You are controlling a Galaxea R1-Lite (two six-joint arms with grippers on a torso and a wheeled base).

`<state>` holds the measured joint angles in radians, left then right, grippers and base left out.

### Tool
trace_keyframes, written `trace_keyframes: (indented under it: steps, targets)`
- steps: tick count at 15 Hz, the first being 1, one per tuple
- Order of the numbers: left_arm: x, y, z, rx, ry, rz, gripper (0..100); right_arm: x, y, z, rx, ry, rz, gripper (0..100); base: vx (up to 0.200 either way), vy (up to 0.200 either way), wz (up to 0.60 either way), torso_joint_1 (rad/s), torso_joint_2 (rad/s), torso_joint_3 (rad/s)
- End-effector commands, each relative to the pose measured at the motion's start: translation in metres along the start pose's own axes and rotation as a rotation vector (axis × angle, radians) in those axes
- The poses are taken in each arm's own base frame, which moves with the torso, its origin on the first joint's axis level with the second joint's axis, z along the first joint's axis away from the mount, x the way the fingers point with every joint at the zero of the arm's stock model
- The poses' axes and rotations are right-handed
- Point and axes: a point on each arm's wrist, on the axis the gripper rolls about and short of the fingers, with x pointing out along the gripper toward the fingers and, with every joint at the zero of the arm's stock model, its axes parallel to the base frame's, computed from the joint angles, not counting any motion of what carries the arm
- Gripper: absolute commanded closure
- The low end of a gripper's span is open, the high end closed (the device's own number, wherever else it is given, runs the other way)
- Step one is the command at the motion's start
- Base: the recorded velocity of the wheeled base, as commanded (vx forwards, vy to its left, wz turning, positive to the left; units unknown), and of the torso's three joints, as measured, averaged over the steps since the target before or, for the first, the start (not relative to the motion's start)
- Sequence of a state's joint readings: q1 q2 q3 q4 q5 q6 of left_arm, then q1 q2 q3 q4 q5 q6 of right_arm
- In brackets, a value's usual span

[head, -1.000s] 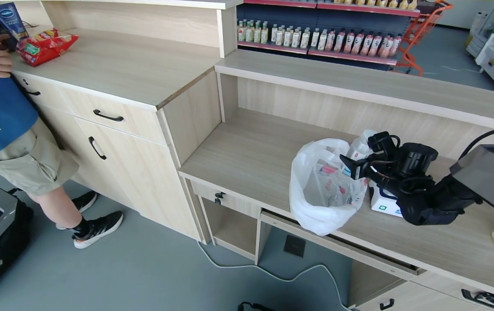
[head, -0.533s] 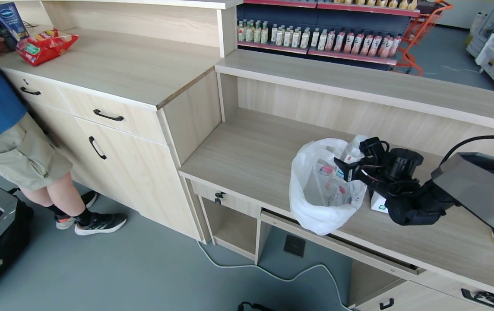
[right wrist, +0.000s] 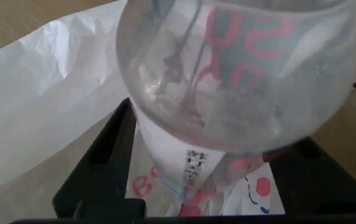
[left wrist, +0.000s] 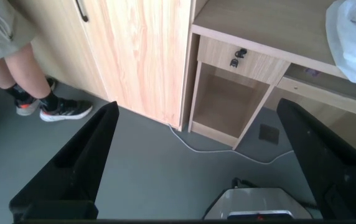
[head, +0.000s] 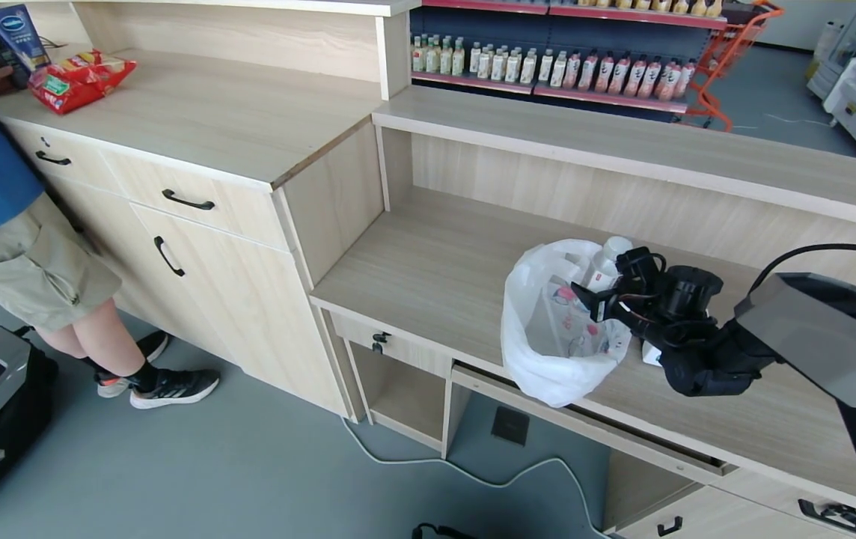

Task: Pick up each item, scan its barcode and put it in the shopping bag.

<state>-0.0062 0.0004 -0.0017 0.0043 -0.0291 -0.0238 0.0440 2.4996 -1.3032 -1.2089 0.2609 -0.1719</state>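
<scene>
Right hand (head: 598, 293) releasing clear round bottle (head: 607, 258) over crinkly plastic bag (head: 540, 359) (mouth open); left hand (left wrist: 196, 124) released.

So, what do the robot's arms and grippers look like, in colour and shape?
The right gripper is black, with thin wires looped beside it. Behind it sits a round black wrist joint, then an angular grey forearm cover. A black cable arcs above that cover. The left gripper has two broad, flat black fingers.
</scene>
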Motion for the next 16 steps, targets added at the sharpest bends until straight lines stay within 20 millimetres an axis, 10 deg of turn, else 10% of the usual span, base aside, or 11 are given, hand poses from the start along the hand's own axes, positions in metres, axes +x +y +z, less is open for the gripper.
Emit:
trace_keyframes:
  steps: [1, 4, 7, 10, 16]
  targets:
    - [0.000, 0.000, 0.000, 0.001, 0.000, 0.000, 0, 0.000, -0.001, 0.001, -0.001, -0.002, -0.002, 0, 0.000, 0.000, 0.00, 0.000, 0.00, 0.000]
    - [0.000, 0.000, 0.000, 0.001, 0.000, 0.000, 0, -0.017, -0.003, 0.046, 0.001, -0.044, -0.007, 0, 0.000, 0.000, 0.00, 0.000, 0.00, 0.000]
    - [0.000, 0.000, 0.000, 0.001, 0.000, 0.000, 0, -0.085, 0.003, 0.094, 0.001, -0.013, -0.010, 0, 0.000, 0.000, 0.00, 0.000, 0.00, 0.000]
    - [0.000, 0.000, 0.000, -0.001, 0.000, 0.000, 0, -0.158, -0.005, 0.109, -0.070, 0.040, -0.071, 0, 0.000, 0.000, 0.00, 0.000, 0.00, 0.000]
    - [0.000, 0.000, 0.000, -0.001, 0.000, 0.000, 0, -0.228, -0.050, 0.144, -0.160, 0.087, -0.317, 0, 0.000, 0.000, -0.30, 0.000, 0.00, 0.001]
